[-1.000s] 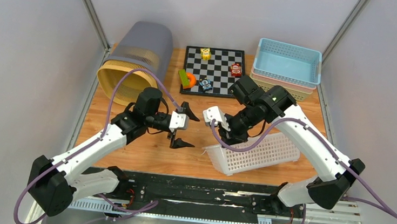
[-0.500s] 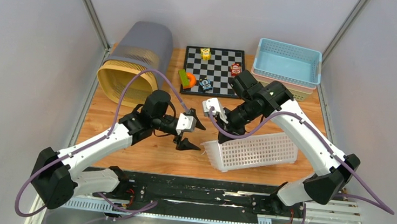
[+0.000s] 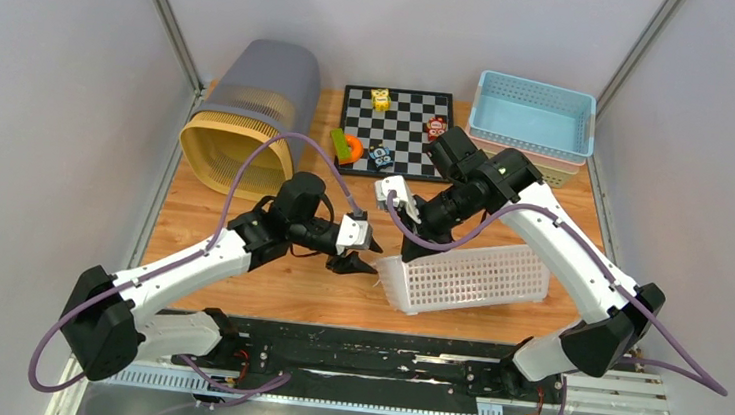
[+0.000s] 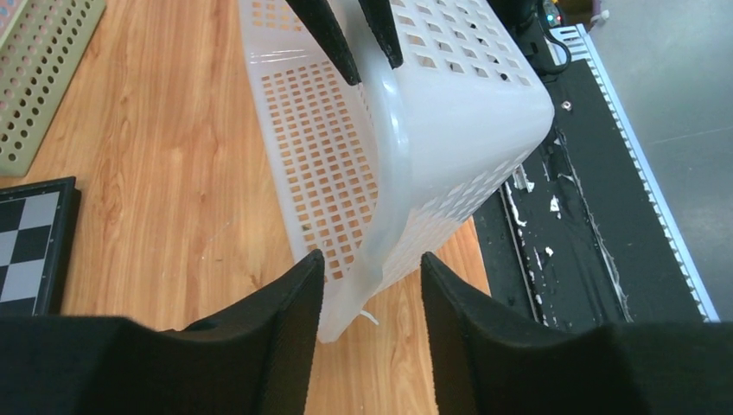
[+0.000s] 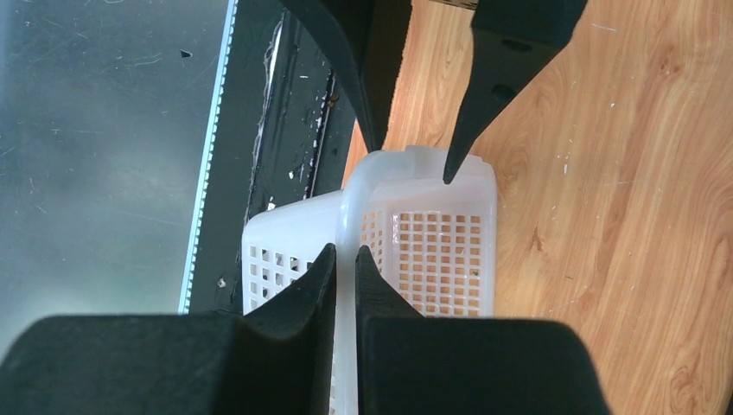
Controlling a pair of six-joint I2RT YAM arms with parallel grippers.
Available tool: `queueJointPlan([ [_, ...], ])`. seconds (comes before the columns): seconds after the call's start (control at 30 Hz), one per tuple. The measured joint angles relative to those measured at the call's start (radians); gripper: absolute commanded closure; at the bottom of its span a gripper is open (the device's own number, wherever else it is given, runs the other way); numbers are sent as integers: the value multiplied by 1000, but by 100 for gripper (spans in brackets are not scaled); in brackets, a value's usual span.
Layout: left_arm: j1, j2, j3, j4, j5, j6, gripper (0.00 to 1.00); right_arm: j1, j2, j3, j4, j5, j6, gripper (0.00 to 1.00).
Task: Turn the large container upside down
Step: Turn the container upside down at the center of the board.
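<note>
Tilting up on one edge, the white perforated basket (image 3: 468,277) sits at the near middle of the wooden table (image 3: 266,284), just right of centre. The right gripper (image 5: 344,255) reaches down from the far side and is clamped on the basket's rim near its left end. The left gripper (image 4: 372,259) comes in from the left, its black fingers (image 4: 294,294) apart and straddling the rim's corner with a gap on the right side. At the far edge lie a grey and yellow bin (image 3: 251,117) on its side, a chessboard (image 3: 395,130) and a blue basket (image 3: 534,114).
</note>
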Motion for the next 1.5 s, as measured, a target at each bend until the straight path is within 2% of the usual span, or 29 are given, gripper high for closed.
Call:
queueJointPlan([
  [0.43, -3, 8, 0, 1, -42, -13, 100, -5, -6, -3, 17, 8, 0, 97],
  [0.53, -3, 8, 2, 7, -51, -10, 100, -9, -13, -4, 31, 10, 0, 94],
  [0.8, -3, 8, 15, -13, -66, 14, 100, -10, -37, -9, 45, 23, 1, 63],
  [1.13, 11, -31, 42, -164, -75, 130, 100, -16, -151, -57, 45, 99, -33, 39],
  [1.27, 58, -47, 63, -249, -64, 173, 100, -19, -219, -65, 39, 144, -61, 34],
  [1.5, 141, -80, 80, -373, -38, 237, 100, -21, -309, -70, 17, 240, -106, 32],
])
